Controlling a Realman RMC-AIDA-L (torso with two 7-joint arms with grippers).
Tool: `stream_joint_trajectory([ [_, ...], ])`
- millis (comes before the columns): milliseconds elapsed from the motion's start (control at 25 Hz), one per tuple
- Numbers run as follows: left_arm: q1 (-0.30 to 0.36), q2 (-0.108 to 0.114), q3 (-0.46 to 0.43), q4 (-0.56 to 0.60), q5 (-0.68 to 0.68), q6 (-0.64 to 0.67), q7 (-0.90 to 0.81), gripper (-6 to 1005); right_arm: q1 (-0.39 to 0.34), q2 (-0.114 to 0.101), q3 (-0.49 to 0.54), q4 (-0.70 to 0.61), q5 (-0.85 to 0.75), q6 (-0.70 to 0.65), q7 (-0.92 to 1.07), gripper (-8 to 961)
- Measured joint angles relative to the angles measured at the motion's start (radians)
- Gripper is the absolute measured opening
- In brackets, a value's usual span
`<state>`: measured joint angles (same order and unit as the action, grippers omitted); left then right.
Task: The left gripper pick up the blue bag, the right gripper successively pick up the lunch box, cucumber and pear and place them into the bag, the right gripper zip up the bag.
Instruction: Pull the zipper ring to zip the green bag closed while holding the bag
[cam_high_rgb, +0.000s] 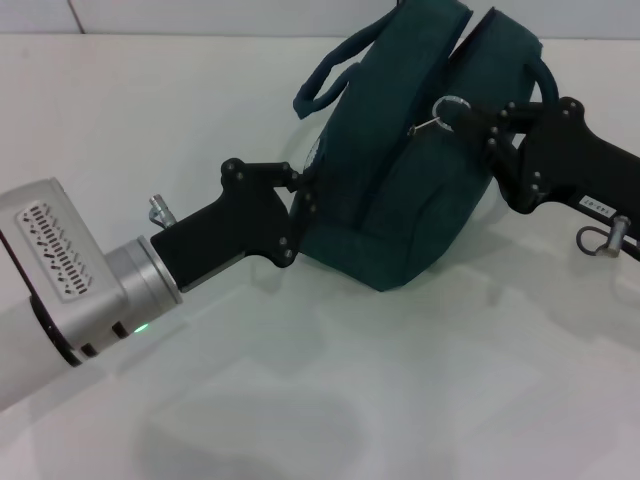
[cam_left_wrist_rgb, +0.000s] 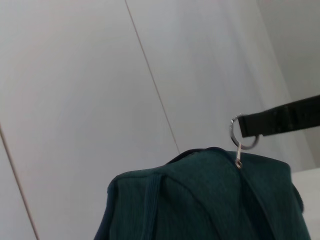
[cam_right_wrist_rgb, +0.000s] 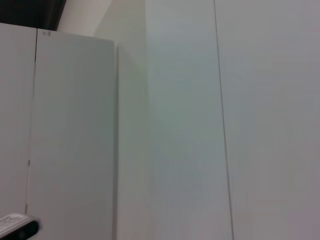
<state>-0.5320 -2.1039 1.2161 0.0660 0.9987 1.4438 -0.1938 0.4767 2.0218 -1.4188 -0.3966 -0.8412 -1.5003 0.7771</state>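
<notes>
Clearly the zip stage is in hand: the right gripper (cam_high_rgb: 478, 125) has its fingertips pinched on the silver ring pull (cam_high_rgb: 447, 108) at the top of the blue bag (cam_high_rgb: 400, 190), and the left wrist view shows a black finger threaded into that ring (cam_left_wrist_rgb: 240, 136). The left gripper (cam_high_rgb: 302, 205) is clamped on the bag's side fabric, on the far side of the bag from the right gripper, holding it steady on the white table (cam_high_rgb: 320, 400). The zipper seam runs away from the right gripper's tips along the bag's top ridge, so the coming pull likely follows that line while the left gripper braces. Lunch box, cucumber and pear are not visible, presumably inside.
</notes>
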Motion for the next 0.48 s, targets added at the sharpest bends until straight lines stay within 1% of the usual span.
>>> stream_joint_trajectory([
  [160, 0.016, 0.003, 0.001, 0.006, 0.014, 0.0, 0.037, 48, -0.014, 0.0, 0.001, -0.014, 0.028, 0.001, -0.014, 6],
  [480, 0.02, 0.006, 0.0, 0.005, 0.038, -0.009, 0.062, 49, -0.021, 0.001, 0.001, -0.019, 0.096, 0.007, -0.079, 6],
])
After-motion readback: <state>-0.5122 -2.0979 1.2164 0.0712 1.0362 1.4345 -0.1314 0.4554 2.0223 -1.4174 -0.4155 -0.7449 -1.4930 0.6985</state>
